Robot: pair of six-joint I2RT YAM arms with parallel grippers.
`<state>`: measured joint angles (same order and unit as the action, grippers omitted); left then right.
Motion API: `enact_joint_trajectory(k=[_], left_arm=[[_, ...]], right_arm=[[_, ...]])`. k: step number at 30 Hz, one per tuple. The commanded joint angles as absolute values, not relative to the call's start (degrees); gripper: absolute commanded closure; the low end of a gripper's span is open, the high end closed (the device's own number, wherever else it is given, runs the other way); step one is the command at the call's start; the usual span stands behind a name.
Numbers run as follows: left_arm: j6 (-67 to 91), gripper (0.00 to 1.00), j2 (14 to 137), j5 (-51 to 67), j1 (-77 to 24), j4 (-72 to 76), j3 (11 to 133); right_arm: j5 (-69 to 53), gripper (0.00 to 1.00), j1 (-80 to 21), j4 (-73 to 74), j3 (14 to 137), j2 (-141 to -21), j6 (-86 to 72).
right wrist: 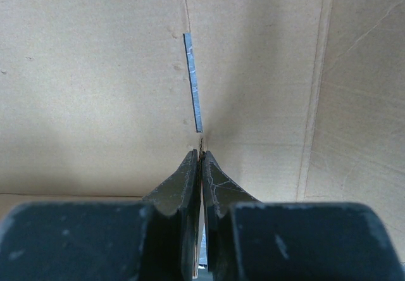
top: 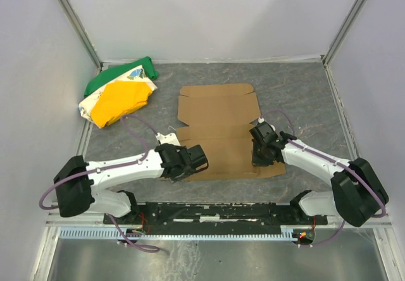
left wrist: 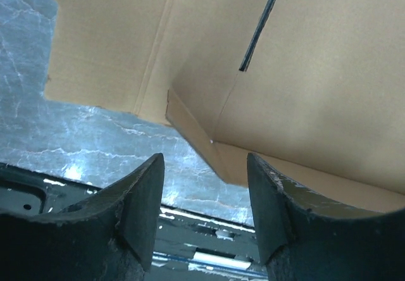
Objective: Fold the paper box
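Grey stone-patterned desk carries the paper box, mostly flat and unfolded at its middle. My left tool stands wide and empty just off the near left corner; I should slide under that edge before lifting. My right tool is pinched narrow beside a slot, possibly nipping card; it should pin the sheet down.

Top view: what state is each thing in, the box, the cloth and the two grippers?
Box, unfolded, lying mostly flat.
Cloth, bunched up at the far left, apart from the box.
Left gripper, open and empty, at the box's near left corner.
Right gripper, shut, tips at the box's right side.
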<state>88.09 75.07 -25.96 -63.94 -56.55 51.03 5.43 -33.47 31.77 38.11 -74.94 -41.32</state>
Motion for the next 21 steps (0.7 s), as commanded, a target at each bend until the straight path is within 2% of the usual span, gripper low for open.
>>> enact_joint_trajectory(k=[1,5,11,17,21], left_arm=[[85.0,0.37,77.3,-31.6,-63.1,-50.4,52.1],[81.5,0.37,79.1,-31.3,-62.1,-44.3,50.2],[78.7,0.37,83.0,-34.6,-61.9,-44.1,52.6],[71.9,0.44,85.7,-33.8,-62.1,-38.5,53.6],[67.2,0.43,85.7,-32.0,-62.2,-32.9,52.2]], right_arm=[[5.7,0.87,-33.5,30.5,37.7,-73.8,-41.9],[5.5,0.88,-33.5,30.4,37.3,-73.8,-41.9],[5.5,0.87,-33.4,30.3,36.9,-73.6,-42.0],[5.4,0.88,-33.5,29.9,36.9,-74.2,-41.9],[5.1,0.88,-33.5,29.8,36.9,-74.8,-42.2]])
